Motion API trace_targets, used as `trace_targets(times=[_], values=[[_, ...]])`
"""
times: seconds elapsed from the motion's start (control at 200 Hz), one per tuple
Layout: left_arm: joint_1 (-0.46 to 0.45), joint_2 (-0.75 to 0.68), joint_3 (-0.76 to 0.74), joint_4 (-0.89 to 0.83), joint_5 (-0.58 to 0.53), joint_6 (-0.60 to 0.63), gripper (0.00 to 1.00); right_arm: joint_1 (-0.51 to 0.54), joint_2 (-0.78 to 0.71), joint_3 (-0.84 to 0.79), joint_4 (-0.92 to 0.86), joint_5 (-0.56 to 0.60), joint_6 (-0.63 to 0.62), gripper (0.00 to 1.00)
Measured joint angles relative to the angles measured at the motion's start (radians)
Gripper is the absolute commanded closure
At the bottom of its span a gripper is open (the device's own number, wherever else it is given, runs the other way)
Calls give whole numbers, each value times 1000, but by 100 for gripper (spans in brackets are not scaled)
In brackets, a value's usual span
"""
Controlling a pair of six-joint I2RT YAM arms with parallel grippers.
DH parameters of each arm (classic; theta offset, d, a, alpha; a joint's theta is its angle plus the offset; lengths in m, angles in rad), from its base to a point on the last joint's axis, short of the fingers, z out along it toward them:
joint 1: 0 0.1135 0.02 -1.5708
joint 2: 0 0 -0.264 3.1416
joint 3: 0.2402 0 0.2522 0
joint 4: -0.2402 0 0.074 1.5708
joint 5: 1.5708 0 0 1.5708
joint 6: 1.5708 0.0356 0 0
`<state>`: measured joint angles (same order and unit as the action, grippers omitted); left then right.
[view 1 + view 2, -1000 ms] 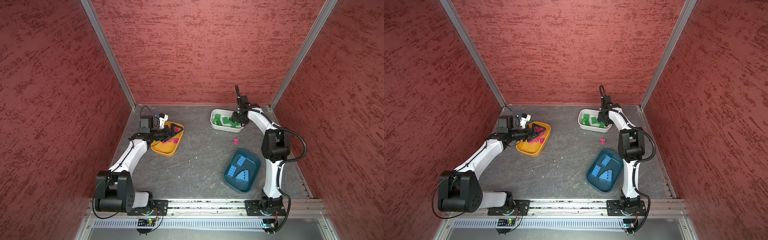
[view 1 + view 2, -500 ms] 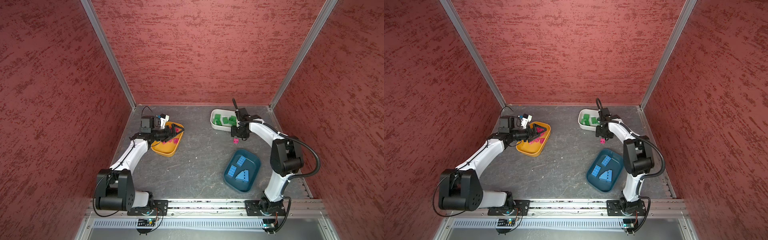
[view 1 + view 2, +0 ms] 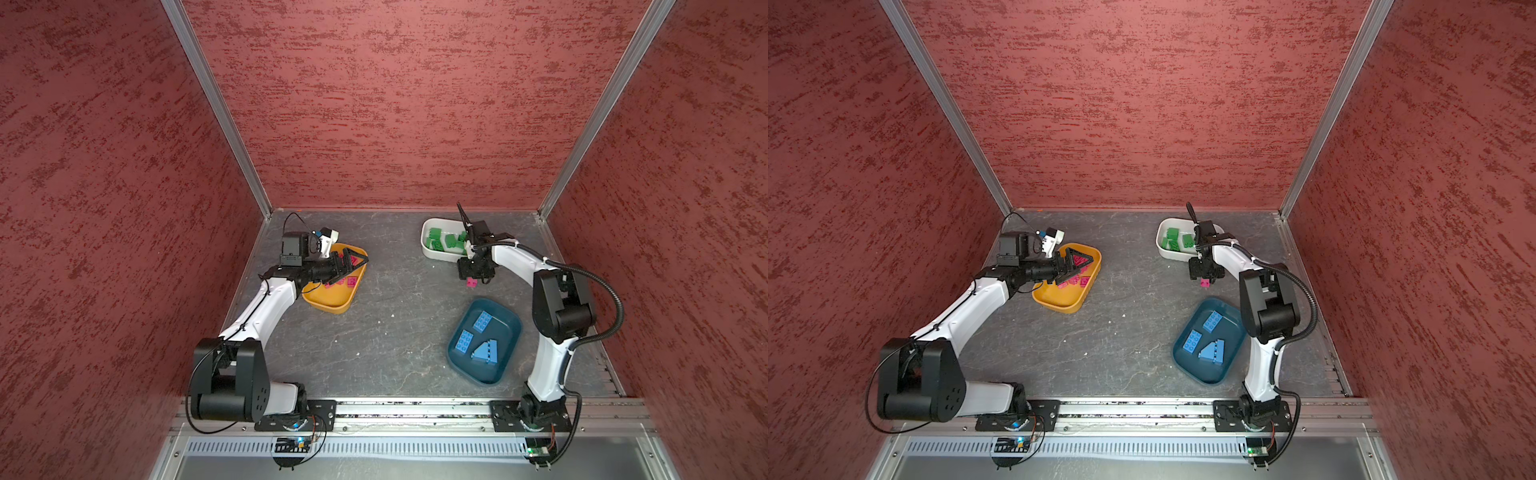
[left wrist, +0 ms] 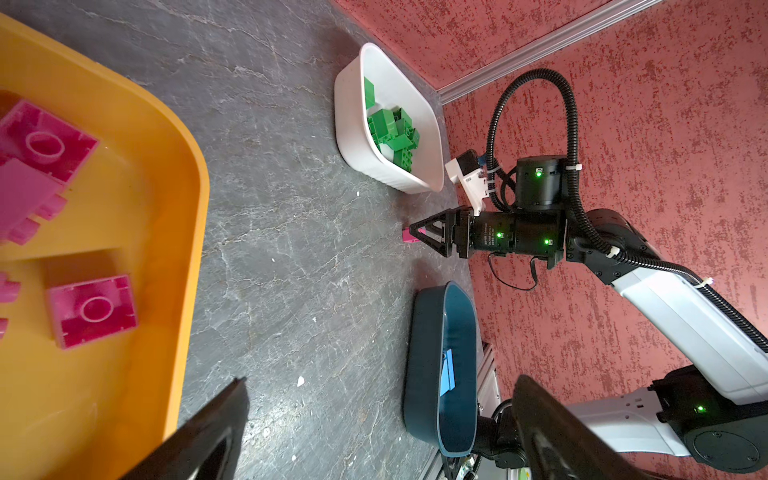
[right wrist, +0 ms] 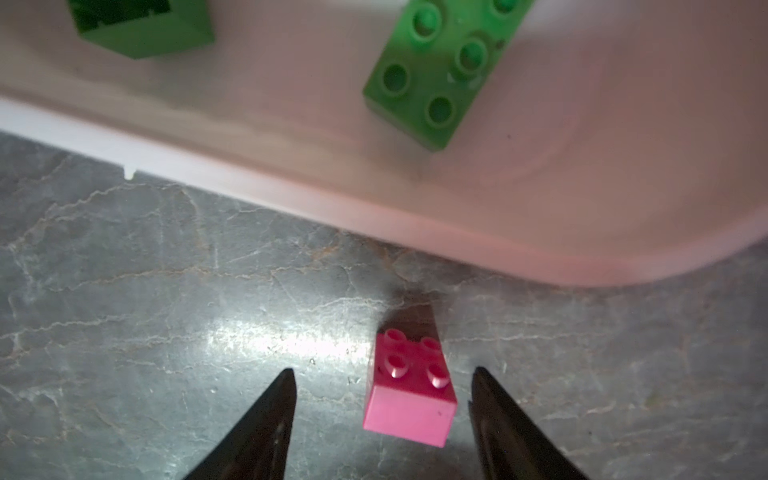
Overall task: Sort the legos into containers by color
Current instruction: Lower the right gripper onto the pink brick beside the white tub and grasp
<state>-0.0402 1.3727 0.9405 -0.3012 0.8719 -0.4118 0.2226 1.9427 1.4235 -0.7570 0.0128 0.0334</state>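
Grey marbled tabletop (image 3: pixel 374 332), red textured walls (image 3: pixel 395 104) on three sides, metal rail (image 3: pixel 415 409) along the front edge. By the left wall, yellow bin (image 3: pixel 328 302) with pink bricks (image 3: pixel 352 281). Near the back right corner, white bin (image 3: pixel 434 254) with green bricks (image 3: pixel 436 240). Front right, teal bin (image 3: pixel 457 363) with blue bricks (image 3: pixel 482 321). Wide bare floor between the bins. One loose pink brick (image 5: pixel 409 399) lies just beside the white bin's rim, between the spread fingers of the right gripper (image 5: pixel 383 374), untouched. Over the yellow bin hangs the left gripper (image 3: pixel 352 262), jaws wide, holding nothing.

Rounded plastic bins (image 3: pixel 505 336): three
Blue studded bricks (image 3: pixel 482 321), lower right: three
Loose pink studded brick (image 3: pixel 471 282): one
Green studded bricks (image 3: pixel 436 239): count unclear
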Motion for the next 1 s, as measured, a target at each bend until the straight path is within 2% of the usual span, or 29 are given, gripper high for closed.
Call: trace_targets(times=[0.286, 0.511, 0.676, 0.997], values=[[0, 0, 0, -11, -9, 10, 1, -11, 0, 75, -60, -42, -363, 37], [0, 0, 0, -29, -15, 27, 1, -15, 42, 117, -107, -78, -537, 38], [0, 0, -6, -35, -17, 29, 1, -20, 74, 117, -126, -88, -611, 38], [2, 0, -10, -42, -17, 46, 1, -23, 85, 97, -98, -60, -667, 40]])
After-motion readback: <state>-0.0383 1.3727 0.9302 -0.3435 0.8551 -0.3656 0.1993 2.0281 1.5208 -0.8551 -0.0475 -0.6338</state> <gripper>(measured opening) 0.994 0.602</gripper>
